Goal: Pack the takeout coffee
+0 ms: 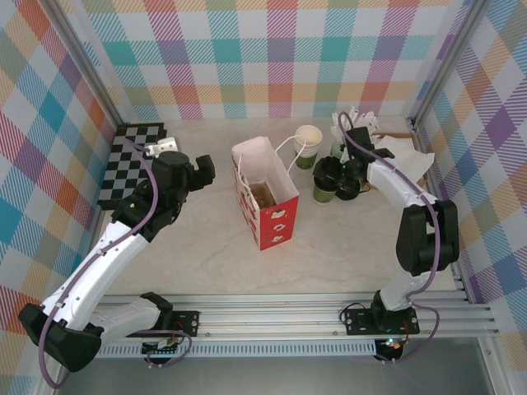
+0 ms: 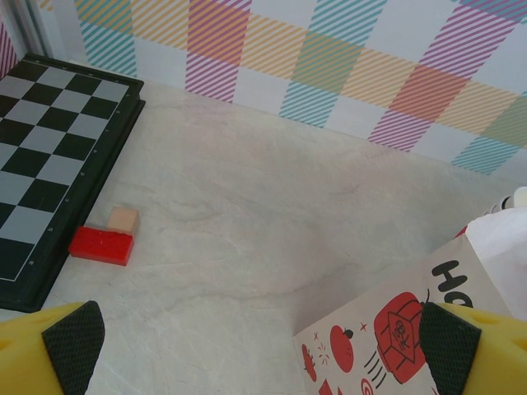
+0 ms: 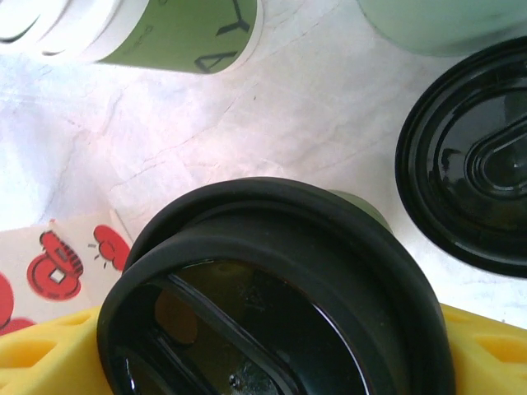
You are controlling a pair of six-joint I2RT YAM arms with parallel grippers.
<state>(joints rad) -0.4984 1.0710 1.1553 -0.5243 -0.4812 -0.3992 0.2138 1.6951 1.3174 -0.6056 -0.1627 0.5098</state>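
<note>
The paper bag (image 2: pixel 395 329) shows red drawings and a black "H"; the stacked cups (image 3: pixel 189 33) carry cut-off dark letters. Right pincer (image 3: pixel 268 350) pinches one takeout coffee (image 3: pixel 272 271) at its black lid, a loose black lid just beside, both right of the bag on the surface (image 1: pixel 346 247). Left pincer (image 2: pixel 262 333) spread wide

Bag (image 1: pixel 272 220) stands mid-table; chessboard (image 1: pixel 132 164) left, 1 lidded cup and a loose lid right, cup stack (image 1: pixel 307 140) behind them.

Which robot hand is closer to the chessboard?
The left one. The left gripper is just right of the chessboard. The right gripper is far off, past the red paper bag, around a lidded coffee cup.
</note>
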